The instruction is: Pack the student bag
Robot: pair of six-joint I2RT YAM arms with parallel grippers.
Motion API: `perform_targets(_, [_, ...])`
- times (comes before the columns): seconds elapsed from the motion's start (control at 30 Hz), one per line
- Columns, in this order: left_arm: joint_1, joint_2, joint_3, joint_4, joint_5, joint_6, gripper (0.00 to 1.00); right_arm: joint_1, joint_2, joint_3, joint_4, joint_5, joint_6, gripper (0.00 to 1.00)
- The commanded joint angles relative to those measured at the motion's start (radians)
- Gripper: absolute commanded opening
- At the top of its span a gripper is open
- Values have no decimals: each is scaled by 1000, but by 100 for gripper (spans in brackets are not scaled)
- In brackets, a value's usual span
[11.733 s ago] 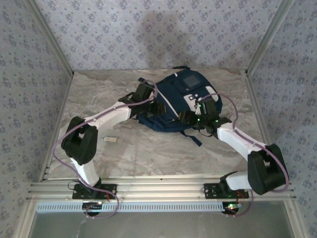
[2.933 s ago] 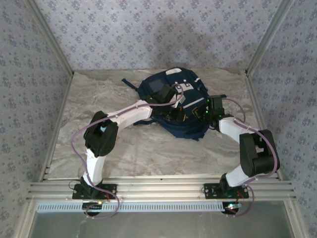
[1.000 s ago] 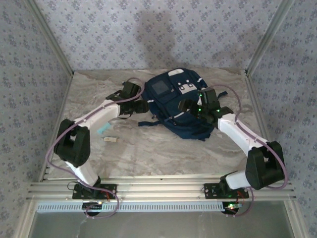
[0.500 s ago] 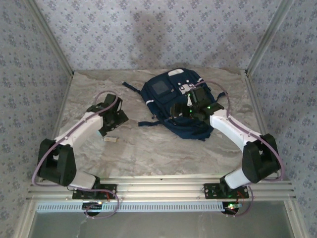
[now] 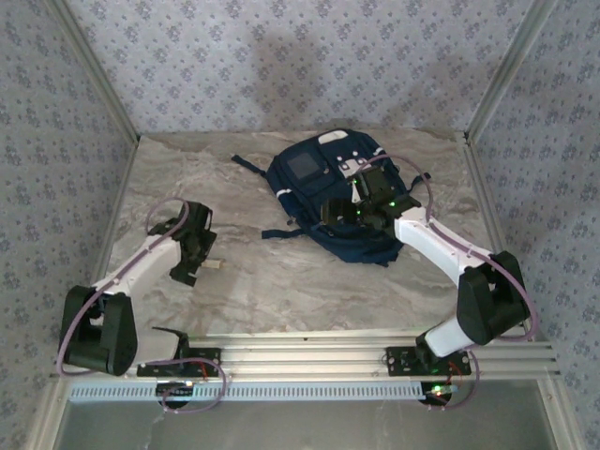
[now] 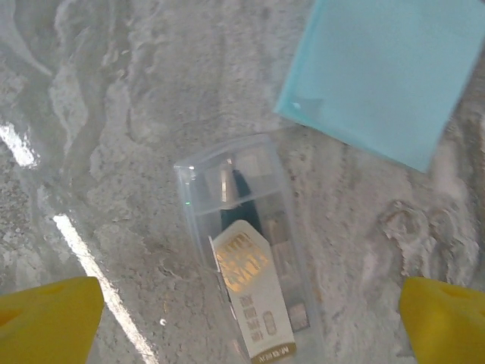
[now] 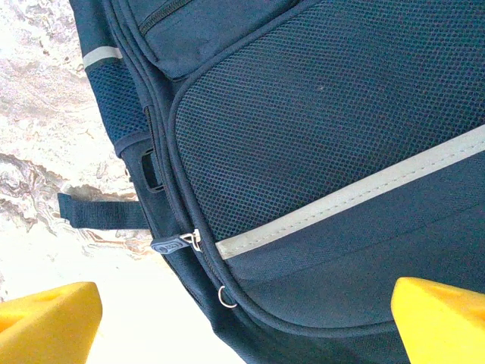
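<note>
The left hand (image 6: 244, 326) was held spread wide above a clear plastic case (image 6: 254, 258), laid on the worktop (image 6: 114, 114) beside a light blue sheet (image 6: 383, 76). The student bag (image 5: 323, 178) was laid at the far middle, with the right hand (image 7: 242, 322) spread wide over it.

From the left wrist, the case (image 6: 246, 258) runs off the bottom edge, and its label (image 6: 254, 303) is too blurred to read. The blue sheet (image 6: 379, 76) is cut by the top and right edges. From above, the right gripper (image 5: 330, 212) hides part of the bag (image 5: 305, 187).
</note>
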State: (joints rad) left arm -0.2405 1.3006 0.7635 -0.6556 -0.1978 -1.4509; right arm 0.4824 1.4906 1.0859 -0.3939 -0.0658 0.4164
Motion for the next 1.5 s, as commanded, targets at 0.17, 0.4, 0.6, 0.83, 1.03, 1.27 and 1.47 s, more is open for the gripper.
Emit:
perform_targets(0.17, [13,122,27,72,39,-73,94,10,-18,-3,-28,38,-19,100])
perform_targets(0.4, [13,174,-12,128,47,-99,78,10,-35,-12,-30,47,-16,100])
perform_targets(0.6, [13,227,-26,157,49,-108,68,15,-47,-5,-34,42,-17,100])
perform_targets(0.83, [14,266,-21,188,80,-98,34,28,-62,3,-40,53,-14,100])
perform_targets(1.03, [-1,202,19,171,83,-71,31,48,-62,2,-13,22,-13,100])
perform_targets(1.27, [-72,97,86,228,100,-80,28,64,-42,-20,127,-143,19,100])
perform_targets(1.47, [-149,134,143,328,187,-123,29,93,39,5,228,-283,65,100])
